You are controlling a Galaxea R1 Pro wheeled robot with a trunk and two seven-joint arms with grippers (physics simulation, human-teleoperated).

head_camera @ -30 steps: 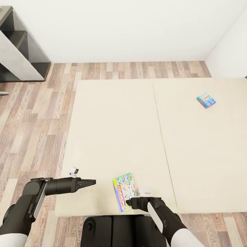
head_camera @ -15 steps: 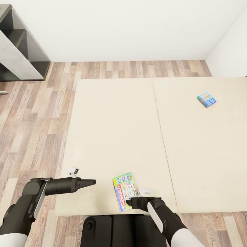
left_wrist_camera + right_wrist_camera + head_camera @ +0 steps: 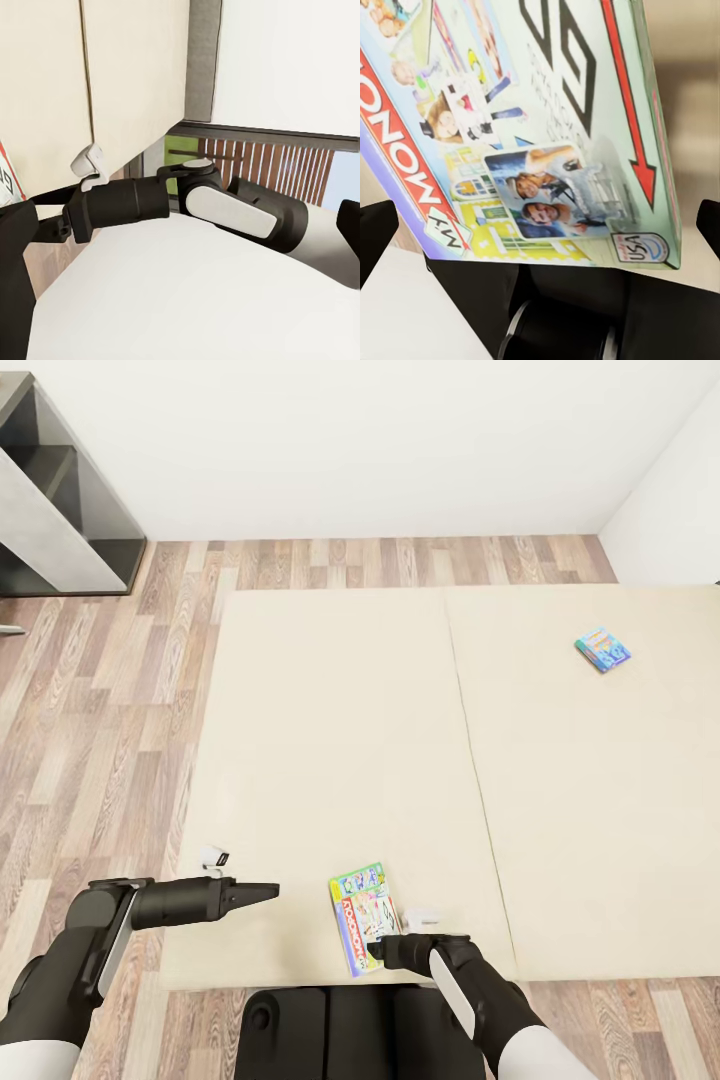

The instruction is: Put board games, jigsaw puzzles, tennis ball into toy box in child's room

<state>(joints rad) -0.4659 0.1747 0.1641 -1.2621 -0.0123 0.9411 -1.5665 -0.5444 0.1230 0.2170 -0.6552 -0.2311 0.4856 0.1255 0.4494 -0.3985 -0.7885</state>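
The fingers of the right gripper [image 3: 378,950] reach the near right corner of a board game [image 3: 362,916] with a green and red lid, which lies flat on the bed [image 3: 330,740] close to its near edge, beside the seam between the two mattress halves. From the head view I cannot tell whether those fingers are clamped on the box or just touching it. The left gripper [image 3: 268,892] points across the near left corner of the bed, its fingers wide apart with nothing between them, well apart from the box. A second board game [image 3: 602,650], small and blue, lies on the right mattress half toward the far right corner. Wood-plank floor [image 3: 100,740] runs along the bed's left and far sides, and a dark grey shelf unit [image 3: 60,510] stands against the white wall at the far left.

In the left wrist view, the right arm [image 3: 217,206] stretches out past the edge of the beige mattress [image 3: 135,75].

In the right wrist view, the board game's lid [image 3: 540,127] shows close up, tilted, with red lettering down one side, photos of people and a red arrow. The dark tips of the gripper's fingers [image 3: 375,232] stand wide at either side of the picture, the box's near edge between them; contact cannot be made out.
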